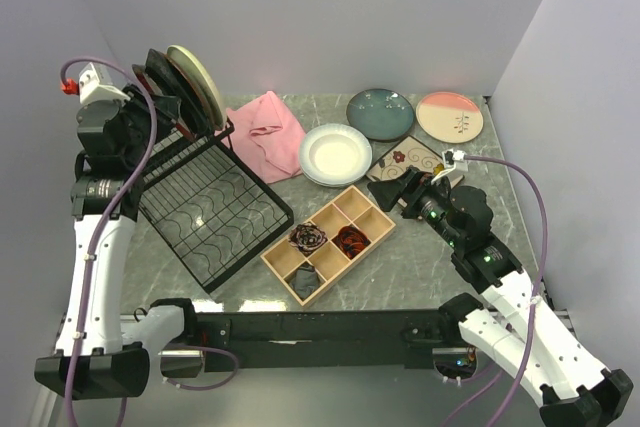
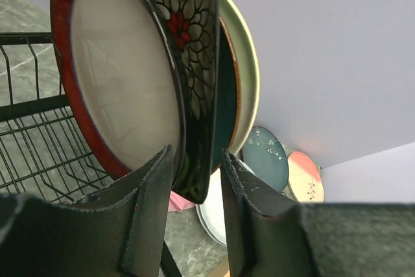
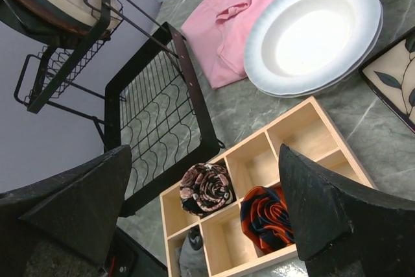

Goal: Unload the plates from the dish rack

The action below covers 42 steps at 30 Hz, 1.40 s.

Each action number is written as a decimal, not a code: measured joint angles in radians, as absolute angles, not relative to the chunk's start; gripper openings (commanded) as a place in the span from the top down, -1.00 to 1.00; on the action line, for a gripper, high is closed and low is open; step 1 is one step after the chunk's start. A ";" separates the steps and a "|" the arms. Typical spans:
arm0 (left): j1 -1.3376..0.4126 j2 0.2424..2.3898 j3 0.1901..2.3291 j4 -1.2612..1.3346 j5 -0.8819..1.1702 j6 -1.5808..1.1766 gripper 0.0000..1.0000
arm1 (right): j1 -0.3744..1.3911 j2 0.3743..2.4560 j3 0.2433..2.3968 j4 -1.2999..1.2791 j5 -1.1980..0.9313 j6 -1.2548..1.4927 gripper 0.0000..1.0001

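Progress: at least four plates lie flat on the worktop — white plate, teal plate, pink plate and cream square plate — so I judge unloading roughly half done. At least three are left standing on edge at the raised back of the rack: red plate, black plate, green plate. My left hand straddles the lower rim of the black plate, a glossy square with a red-centred floral pattern; whether the fingers clamp it, I cannot tell. My right hand hangs above the tray, fingers apart, holding nothing.
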State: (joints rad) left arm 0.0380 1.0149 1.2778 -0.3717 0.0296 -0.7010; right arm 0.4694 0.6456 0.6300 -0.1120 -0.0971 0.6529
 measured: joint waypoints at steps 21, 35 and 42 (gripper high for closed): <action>0.043 1.022 1.164 -0.223 0.027 -0.719 0.35 | 0.472 0.649 0.630 -0.111 -0.098 0.653 -1.00; 0.043 1.026 1.138 -0.153 0.041 -0.719 0.35 | 0.472 0.648 0.630 -0.111 -0.099 0.653 -1.00; 0.044 1.035 1.134 -0.138 0.052 -0.715 0.30 | 0.472 0.645 0.630 -0.107 -0.098 0.653 -1.00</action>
State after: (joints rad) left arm 0.0437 1.0351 1.1336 -0.1383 0.0525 -0.7151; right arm 0.4717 0.6453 0.6296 -0.1074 -0.0978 0.6525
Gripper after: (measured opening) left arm 0.320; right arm 0.998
